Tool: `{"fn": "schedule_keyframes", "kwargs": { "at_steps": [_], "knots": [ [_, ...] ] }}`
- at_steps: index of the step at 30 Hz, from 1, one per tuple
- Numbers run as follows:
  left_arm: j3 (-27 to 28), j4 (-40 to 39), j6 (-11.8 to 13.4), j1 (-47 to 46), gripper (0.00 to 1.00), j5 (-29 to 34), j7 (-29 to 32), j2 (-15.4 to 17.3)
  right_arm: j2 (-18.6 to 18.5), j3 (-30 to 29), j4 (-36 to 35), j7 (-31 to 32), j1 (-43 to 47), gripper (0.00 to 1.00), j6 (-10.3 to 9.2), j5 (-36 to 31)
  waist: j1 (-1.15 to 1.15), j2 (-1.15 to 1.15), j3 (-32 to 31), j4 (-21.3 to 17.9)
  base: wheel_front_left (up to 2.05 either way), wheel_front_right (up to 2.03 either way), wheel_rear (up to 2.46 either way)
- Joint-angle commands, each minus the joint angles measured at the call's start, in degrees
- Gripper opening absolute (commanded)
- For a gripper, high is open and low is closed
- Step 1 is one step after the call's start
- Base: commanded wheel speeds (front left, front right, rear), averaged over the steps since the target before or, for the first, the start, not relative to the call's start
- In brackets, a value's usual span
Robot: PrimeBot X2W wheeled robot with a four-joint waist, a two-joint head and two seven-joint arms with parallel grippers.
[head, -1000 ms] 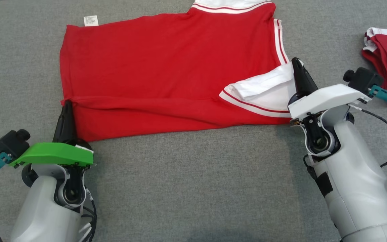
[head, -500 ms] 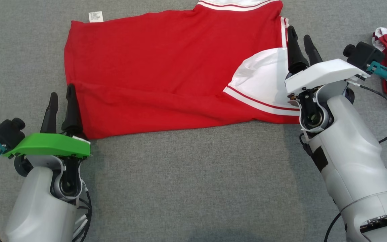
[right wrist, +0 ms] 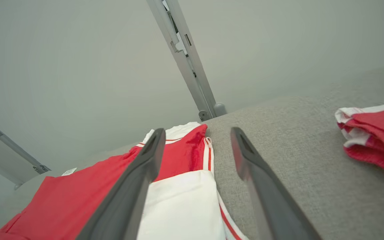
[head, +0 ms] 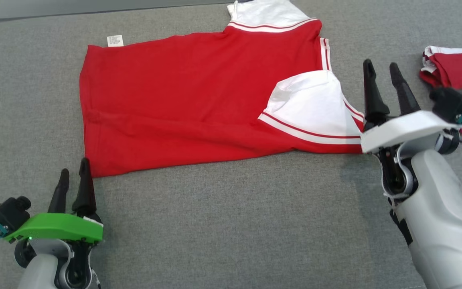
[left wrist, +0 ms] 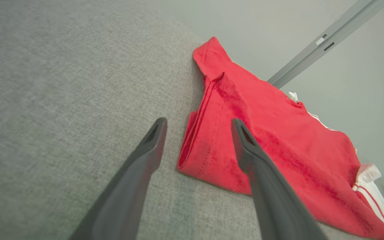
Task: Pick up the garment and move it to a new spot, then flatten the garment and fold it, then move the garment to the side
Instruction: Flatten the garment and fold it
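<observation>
Letting go is the change here: the left fingers (head: 84,185), clamped a second ago on the near-left hem corner of the red T-shirt (head: 183,96), now stand spread and empty at the lower left of the head view, drawn back but still right at the cloth's near-left corner. The right fingers (head: 371,92), which were pinching the white sleeve (head: 311,100), are likewise parted and hold nothing, just beside the shirt's right edge. The shirt lies spread across the upper middle of the grey worktop (head: 231,224), its near strip apparently doubled over the body and the sleeve turned in on top of the red. I judge that a first lengthwise fold has been laid and is holding; further folds and the move to the side are not yet done. A second, folded red garment (head: 459,64) sits at the far right.
</observation>
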Motion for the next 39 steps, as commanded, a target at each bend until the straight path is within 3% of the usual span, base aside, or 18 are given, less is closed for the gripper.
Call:
{"fn": "schedule_keyframes", "kwargs": {
  "at_steps": [1,14,15,16,17,19,20,26,39],
  "knots": [
    [-0.35,-0.04,-0.14,1.18,1.0,-0.42,0.86,0.52,0.12,-0.57,-1.44,-0.23,2.39,1.0,0.01,-1.53,0.0,0.0,-0.85,-0.41,0.0,0.0,0.0],
    [0.1,4.19,3.46,0.28,1.0,-3.47,6.72,0.78,3.75,-1.97,-11.5,0.86,15.63,1.0,0.01,-8.88,0.0,0.0,-0.44,-3.91,0.0,0.0,0.0],
    [0.14,4.45,3.52,0.03,0.95,-3.46,6.79,0.74,3.81,-1.98,-11.76,1.25,16.02,1.0,0.01,-9.3,0.0,0.0,-0.31,-4.14,0.0,0.0,0.0],
    [0.1,4.71,3.58,-0.24,0.75,-3.47,6.83,0.65,3.96,-1.89,-12.04,1.71,16.5,1.0,0.01,-9.84,0.0,0.0,-0.18,-4.4,0.0,0.0,0.0],
    [-0.22,4.94,3.5,-0.38,0.41,-3.24,7.1,0.69,4.08,-2.0,-12.19,2.08,16.85,1.0,0.01,-10.31,0.0,0.0,-0.11,-4.54,0.0,0.0,0.0],
    [-0.92,5.25,3.2,-0.56,0.17,-2.85,7.53,0.6,4.32,-2.33,-12.19,3.14,17.44,1.0,0.01,-10.97,0.0,0.0,0.05,-4.71,0.0,0.0,0.0],
    [-1.39,5.31,2.96,-0.58,0.0,-2.61,7.77,0.51,4.45,-2.63,-11.91,3.86,17.69,1.0,0.01,-11.31,0.0,0.0,0.11,-4.76,0.0,0.0,0.0],
    [-2.1,3.2,2.42,0.05,0.0,-2.15,6.9,0.56,5.35,-4.24,-9.04,7.04,17.68,1.0,0.01,-12.91,0.0,0.0,0.26,-3.75,0.0,0.0,0.0],
    [-1.71,-0.76,3.75,1.69,0.0,-1.42,5.54,1.7,5.85,-4.63,1.7,8.05,12.08,1.0,0.01,-11.47,0.0,0.0,-0.34,-0.26,0.0,0.0,0.0]
  ]
}}
